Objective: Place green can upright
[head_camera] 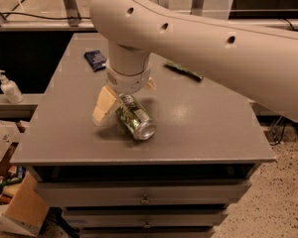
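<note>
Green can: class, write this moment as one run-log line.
green can: on its side | gripper: open, astride its far end | upright: not yet

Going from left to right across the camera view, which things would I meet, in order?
Pump bottle → dark blue packet → green can → green chip bag. The gripper hangs over the green can's far end, so I leave it out of the order.
</note>
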